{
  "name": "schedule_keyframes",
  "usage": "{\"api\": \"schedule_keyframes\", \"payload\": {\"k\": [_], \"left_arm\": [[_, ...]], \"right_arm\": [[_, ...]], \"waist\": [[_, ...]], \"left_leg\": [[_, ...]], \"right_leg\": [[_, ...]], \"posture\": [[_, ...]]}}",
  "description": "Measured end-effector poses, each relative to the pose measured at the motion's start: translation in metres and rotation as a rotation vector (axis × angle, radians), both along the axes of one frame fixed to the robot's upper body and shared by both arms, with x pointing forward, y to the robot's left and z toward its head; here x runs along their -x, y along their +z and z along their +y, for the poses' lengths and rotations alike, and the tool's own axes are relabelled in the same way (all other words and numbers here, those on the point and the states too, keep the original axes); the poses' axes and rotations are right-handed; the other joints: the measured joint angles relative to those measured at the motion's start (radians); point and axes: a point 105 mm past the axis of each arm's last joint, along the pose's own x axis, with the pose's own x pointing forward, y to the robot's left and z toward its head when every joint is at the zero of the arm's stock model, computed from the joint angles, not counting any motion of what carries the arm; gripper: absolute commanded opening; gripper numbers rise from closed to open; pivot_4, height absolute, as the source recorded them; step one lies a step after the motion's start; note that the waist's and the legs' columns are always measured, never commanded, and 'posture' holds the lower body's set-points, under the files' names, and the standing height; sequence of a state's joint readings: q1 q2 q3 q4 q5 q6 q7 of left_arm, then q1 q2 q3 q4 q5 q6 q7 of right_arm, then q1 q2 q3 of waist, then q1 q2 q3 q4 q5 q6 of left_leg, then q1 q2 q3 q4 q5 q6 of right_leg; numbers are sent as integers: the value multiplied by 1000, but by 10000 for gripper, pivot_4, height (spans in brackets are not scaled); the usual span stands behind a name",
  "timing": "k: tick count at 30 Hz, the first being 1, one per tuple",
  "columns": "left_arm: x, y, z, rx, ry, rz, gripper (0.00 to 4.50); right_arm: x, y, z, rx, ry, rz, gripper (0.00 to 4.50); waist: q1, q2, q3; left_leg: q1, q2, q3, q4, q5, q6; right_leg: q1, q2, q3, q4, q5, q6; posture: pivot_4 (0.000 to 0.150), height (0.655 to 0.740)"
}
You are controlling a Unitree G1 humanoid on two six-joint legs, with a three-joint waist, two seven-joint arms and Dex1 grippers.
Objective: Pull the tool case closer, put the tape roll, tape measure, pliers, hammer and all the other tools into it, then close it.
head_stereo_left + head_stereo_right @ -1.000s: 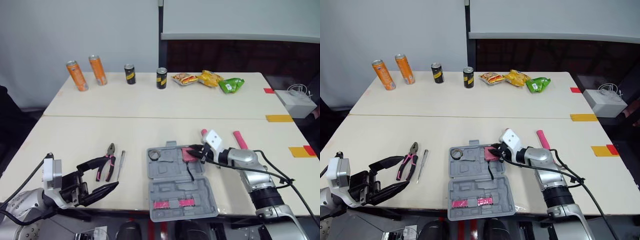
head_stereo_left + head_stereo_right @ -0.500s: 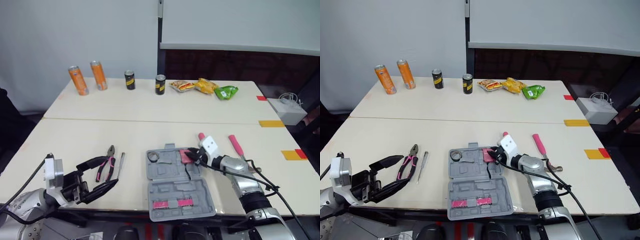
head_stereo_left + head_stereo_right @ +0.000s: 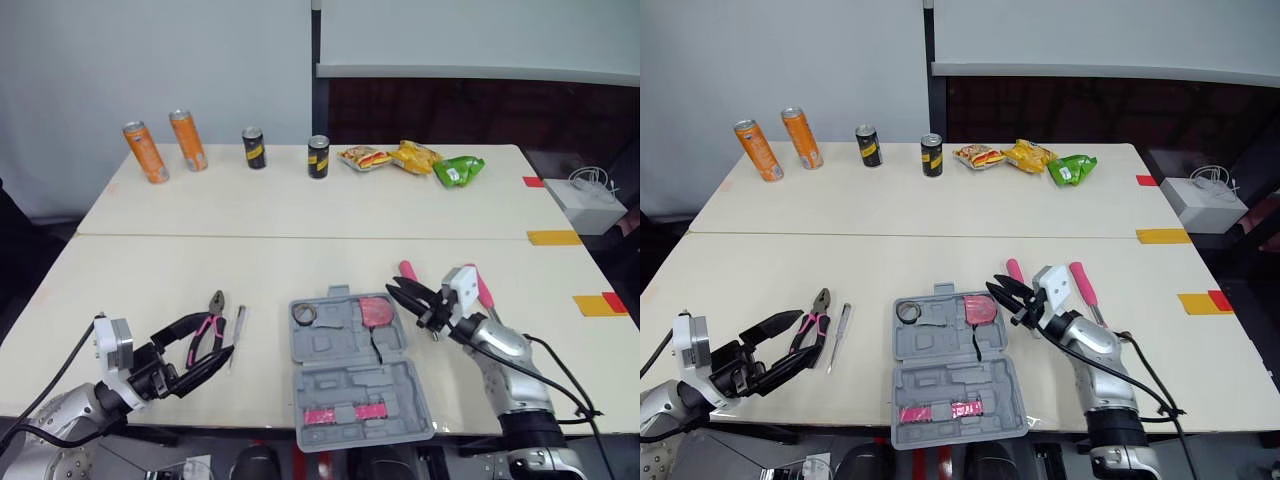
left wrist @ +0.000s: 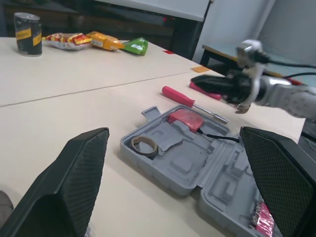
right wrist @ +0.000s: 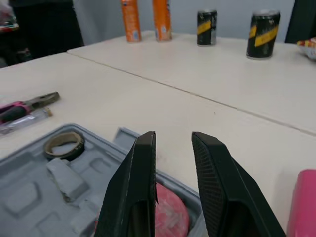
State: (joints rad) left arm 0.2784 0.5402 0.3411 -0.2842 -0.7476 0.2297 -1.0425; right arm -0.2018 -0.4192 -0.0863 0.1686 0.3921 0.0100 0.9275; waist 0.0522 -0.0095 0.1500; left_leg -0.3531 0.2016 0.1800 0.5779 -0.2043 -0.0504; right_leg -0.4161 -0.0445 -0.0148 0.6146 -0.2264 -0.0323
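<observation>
The grey tool case (image 3: 350, 375) lies open near the table's front edge. A tape roll (image 3: 305, 313) and a red tape measure (image 3: 376, 311) sit in its far half. My right gripper (image 3: 396, 291) hovers open and empty just right of the tape measure (image 5: 170, 211). Pink-handled pliers (image 3: 212, 326) and a thin metal tool (image 3: 238, 325) lie left of the case. My left gripper (image 3: 220, 335) is open and empty, just in front of the pliers. Two pink-handled tools (image 3: 408, 270) (image 3: 481, 287) lie right of the case, partly behind my right arm.
Two orange cans (image 3: 145, 152), two black cans (image 3: 319, 157) and snack packets (image 3: 415, 158) stand along the far table. A white box (image 3: 592, 203) sits off the right edge. Coloured tape marks (image 3: 554, 237) run along the right side.
My right gripper has come off the red tape measure and drawn back up and to the right; the tape measure stays in the case. The camera view has shifted.
</observation>
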Motion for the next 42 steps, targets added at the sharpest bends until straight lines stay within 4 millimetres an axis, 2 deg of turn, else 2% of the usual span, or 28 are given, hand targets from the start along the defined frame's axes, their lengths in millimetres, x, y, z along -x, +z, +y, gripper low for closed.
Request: {"api": "schedule_keyframes", "payload": {"k": [2,6,9,10,13,16,19,24,28,36,40,42], "left_arm": [[5,-8,6,5,23,36,45000],[16,-20,22,4,83,81,45000],[32,-32,41,-11,146,122,45000],[40,-39,51,-23,183,154,45000],[47,-49,62,-26,230,190,45000],[57,-59,78,-46,290,220,45000],[58,-63,79,-48,296,225,45000],[43,-53,75,-42,271,163,45000],[27,-37,66,-31,231,103,45000],[-11,-7,43,-35,293,76,45000],[-32,5,38,-58,391,140,45000],[-39,4,39,-129,472,219,45000]], "right_arm": [[16,-4,-11,28,14,22,19305],[52,-16,-44,99,5,90,33033],[90,-22,-80,137,-58,146,43006],[101,-24,-93,152,-94,173,44501],[116,-25,-111,162,-149,185,44501],[136,-32,-140,179,-246,219,44501],[142,-38,-150,177,-287,239,44501],[130,-32,-147,161,-299,197,44501],[109,-19,-129,128,-275,155,44501],[78,28,-69,121,-55,-12,44501],[68,54,-45,149,122,-46,44501],[68,66,-35,154,224,-57,44501]], "waist": [[1,1,0],[3,1,1],[8,2,1],[6,1,1],[6,0,1],[9,0,1],[9,0,1],[10,1,0],[10,1,0],[9,2,0],[4,2,0],[1,3,0]], "left_leg": [[0,1,0,0,-1,-1],[1,1,1,0,-7,-7],[4,1,1,-1,-9,-7],[4,1,2,-1,-10,-7],[4,1,2,0,-10,-7],[5,1,2,0,-10,-7],[5,1,2,0,-10,-7],[6,1,2,0,-10,-6],[6,1,2,0,-10,-6],[4,1,1,2,-9,-6],[5,0,-1,6,-9,-6],[4,0,-1,8,-9,-6]], "right_leg": [[1,1,0,-2,0,0],[3,1,0,-5,-2,1],[6,0,1,-8,-3,3],[6,1,2,-8,-4,4],[6,0,2,-8,-7,10],[7,0,3,-9,-8,11],[6,0,3,-9,-7,11],[7,0,3,-8,-7,9],[6,0,3,-7,-3,3],[6,0,2,-4,-3,3],[6,0,2,0,-3,2],[7,0,1,2,-3,2]], "posture": [[1500,7400],[1500,7400],[1500,7400],[1500,7400],[1500,7400],[1500,7400],[1500,7400],[1500,7400],[1500,7400],[1500,7400],[1500,7400],[1500,7400]]}}
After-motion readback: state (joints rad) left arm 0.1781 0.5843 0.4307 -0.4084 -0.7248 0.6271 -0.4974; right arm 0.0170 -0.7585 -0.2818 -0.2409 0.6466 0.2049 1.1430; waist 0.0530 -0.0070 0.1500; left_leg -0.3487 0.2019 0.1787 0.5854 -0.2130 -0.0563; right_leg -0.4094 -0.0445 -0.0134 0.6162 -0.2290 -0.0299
